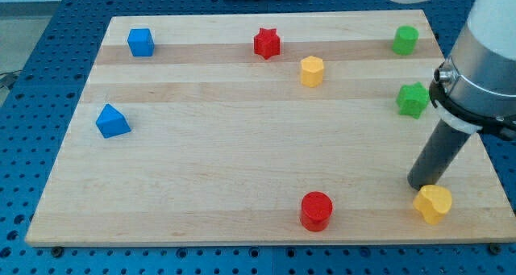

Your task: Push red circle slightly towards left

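A pale wooden worktop (242, 146) with lengthwise grain bands fills most of the frame, lying on a blue perforated base (32, 81). Across the upper part sit a blue cube block (140, 42) at upper left, a red star-shaped block (267, 43) near top centre, a yellow hexagonal block (312, 71) just below and right of the star, and a green cylinder block (405, 40) at upper right. A green star-shaped block (413, 100) lies below that cylinder near the right edge, and a blue triangular block (111, 122) rests at middle left. At lower right a yellow heart-shaped block (434, 204) sits close to the worktop's corner, with my tip (421, 185) touching or almost touching its upper-left side, the dark rod rising up and to the right into the grey arm housing (484, 57). The red circle block (316, 211), a short glossy cylinder with a flat round top, stands upright near the bottom edge, a little right of centre, well apart from my tip and to its left. Being round, it shows no heading or long axis. The worktop to its left is bare wood, and nothing stands between it and my tip. There are no fingers on this arm, only the rod, which holds nothing.
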{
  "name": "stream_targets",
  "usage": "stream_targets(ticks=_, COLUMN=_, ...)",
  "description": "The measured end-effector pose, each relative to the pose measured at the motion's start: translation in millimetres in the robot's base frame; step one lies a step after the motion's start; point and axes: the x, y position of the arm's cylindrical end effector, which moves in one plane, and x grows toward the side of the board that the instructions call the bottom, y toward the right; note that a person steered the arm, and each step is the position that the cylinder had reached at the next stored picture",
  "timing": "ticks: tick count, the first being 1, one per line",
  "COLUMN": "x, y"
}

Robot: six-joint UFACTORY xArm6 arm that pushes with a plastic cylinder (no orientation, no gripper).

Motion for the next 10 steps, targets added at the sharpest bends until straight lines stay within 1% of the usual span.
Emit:
stream_targets(ticks=1, x=-8, y=-37)
stream_targets(ticks=2, x=-9, y=-49)
stream_targets(ticks=6, x=-9, y=-54)
stream_targets(ticks=10, x=15, y=-67)
